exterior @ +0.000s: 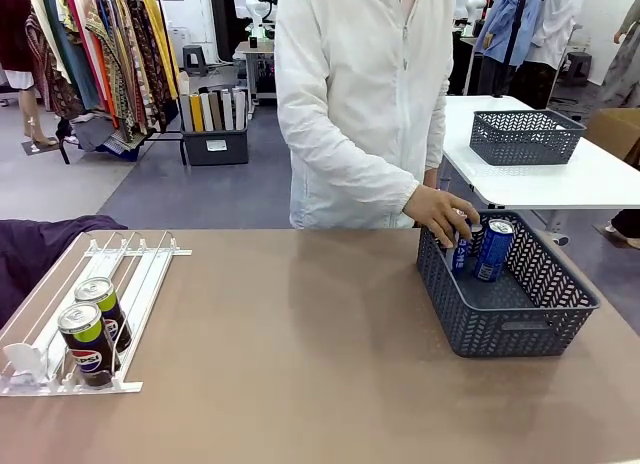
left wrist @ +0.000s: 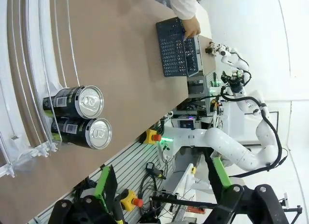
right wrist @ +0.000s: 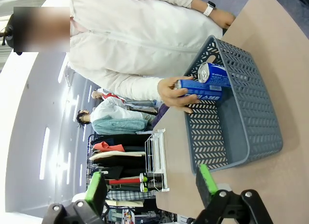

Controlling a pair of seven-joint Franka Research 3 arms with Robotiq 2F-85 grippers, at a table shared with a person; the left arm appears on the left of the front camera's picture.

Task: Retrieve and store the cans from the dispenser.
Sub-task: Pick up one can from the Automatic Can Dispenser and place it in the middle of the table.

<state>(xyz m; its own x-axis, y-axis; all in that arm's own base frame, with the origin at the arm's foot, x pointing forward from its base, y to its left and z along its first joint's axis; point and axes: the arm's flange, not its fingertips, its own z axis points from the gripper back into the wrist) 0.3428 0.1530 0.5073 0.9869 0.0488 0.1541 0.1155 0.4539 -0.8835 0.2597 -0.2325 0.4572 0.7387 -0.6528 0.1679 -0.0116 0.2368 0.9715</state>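
The white dispenser (exterior: 120,274) lies at the table's left, with two black Pepsi cans (exterior: 90,342) standing in its front lanes. In the left wrist view these cans (left wrist: 79,118) lie close ahead of my left gripper (left wrist: 161,185), which is open and holds nothing. At the right, a person's hand (exterior: 440,214) holds a blue can (exterior: 462,246) upright inside the dark grey basket (exterior: 520,324), beside another blue can (exterior: 494,249). My right gripper (right wrist: 150,185) is open and empty, hovering short of the basket (right wrist: 251,132), where the hand (right wrist: 171,91) grips the blue cans (right wrist: 205,86).
The person in a white jacket (exterior: 360,104) stands at the table's far edge. A second grey basket (exterior: 525,136) sits on a white table behind. The brown tabletop (exterior: 300,354) is bare between dispenser and basket. A dark cloth (exterior: 40,244) lies at the far left.
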